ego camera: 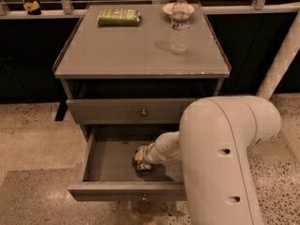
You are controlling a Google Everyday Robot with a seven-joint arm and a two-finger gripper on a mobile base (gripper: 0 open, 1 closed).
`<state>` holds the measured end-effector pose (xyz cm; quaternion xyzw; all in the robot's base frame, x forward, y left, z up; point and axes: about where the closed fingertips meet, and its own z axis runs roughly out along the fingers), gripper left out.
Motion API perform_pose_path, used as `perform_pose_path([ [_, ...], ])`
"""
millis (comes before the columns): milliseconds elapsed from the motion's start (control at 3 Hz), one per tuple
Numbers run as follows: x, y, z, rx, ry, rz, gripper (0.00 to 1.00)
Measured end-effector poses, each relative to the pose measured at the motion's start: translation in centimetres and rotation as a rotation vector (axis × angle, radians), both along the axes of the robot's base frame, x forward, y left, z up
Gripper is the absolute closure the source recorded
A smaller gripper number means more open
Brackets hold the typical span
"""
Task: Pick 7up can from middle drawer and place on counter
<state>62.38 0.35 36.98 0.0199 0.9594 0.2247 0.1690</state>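
- The gripper (139, 157), at the end of a bulky white robot arm (220, 163), reaches down into the open wide grey middle drawer (110, 161), near the centre of the drawer floor.
- The small silver 7up can (143, 168) stands inside that drawer, right at the gripper and partly covered by it (only a shiny patch of metal shows).
- I cannot tell whether the gripper is closed on the can or merely set around it.
- The grey upper drawer (108, 111) with its round metal knob is closed.
- The flat matte grey counter (126, 55) carries a clear plastic water bottle (180, 25) standing upright at the back right, a small white bowl (168, 7) just behind it, and a green packet (118, 17) lying at the back left.
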Motion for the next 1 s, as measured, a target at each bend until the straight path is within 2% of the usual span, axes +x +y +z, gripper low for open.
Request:
perform_pose_path([
  [333, -1.1, -0.7, 1.8, -0.01, -0.023, -0.004, 1.0],
  [1000, -5.3, -3.2, 11.3, -0.082, -0.159, -0.027, 1.0],
])
